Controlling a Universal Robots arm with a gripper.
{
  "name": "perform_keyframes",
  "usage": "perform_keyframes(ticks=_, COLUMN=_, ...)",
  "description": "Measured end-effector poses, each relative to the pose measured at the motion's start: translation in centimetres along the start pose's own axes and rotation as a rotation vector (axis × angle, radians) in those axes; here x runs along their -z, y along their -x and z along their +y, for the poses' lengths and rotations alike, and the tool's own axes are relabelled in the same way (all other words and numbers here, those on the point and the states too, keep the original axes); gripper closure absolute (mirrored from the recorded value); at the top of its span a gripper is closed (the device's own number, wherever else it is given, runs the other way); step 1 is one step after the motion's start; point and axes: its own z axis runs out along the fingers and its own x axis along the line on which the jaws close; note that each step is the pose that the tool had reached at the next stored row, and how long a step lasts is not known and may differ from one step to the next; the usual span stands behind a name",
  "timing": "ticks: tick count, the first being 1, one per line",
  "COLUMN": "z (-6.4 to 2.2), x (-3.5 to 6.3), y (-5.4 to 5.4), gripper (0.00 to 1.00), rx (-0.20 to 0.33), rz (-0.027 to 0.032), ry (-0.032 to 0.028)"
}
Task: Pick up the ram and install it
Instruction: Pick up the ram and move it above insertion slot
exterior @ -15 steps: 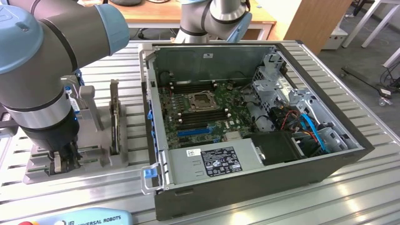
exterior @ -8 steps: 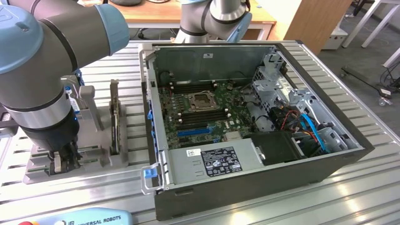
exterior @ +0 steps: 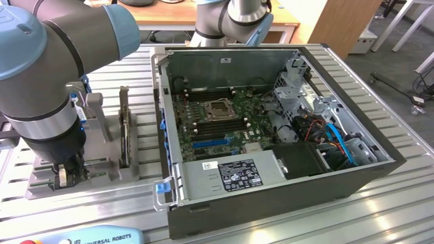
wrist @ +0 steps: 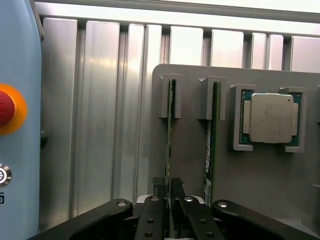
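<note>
The ram is a thin green stick standing on edge in a slot of the grey holder plate. My gripper is down over its middle, and the two black fingers press against it from both sides. A second, similar green stick stands in the neighbouring slot, untouched. In the exterior view the gripper is lowered into the grey holder at that view's left, beside the open computer case.
A CPU chip lies in a pocket of the holder plate. A dark expansion card stands upright in the holder. The motherboard with its empty memory slots lies inside the case. A blue teach pendant rests at the table's front.
</note>
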Motion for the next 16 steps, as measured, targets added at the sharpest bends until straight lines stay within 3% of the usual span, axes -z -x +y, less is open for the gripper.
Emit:
perform_keyframes(ticks=3, z=0.0, x=0.0, y=0.0, gripper=0.83, rx=0.0, rz=0.0001, ry=0.0)
perform_keyframes(ticks=4, z=0.0, x=0.0, y=0.0, gripper=0.88, rx=0.0, rz=0.0001, ry=0.0)
perform_keyframes(ticks=16, z=0.0, x=0.01, y=0.0, gripper=0.89, rx=0.0, rz=-0.0002, ry=-0.0003)
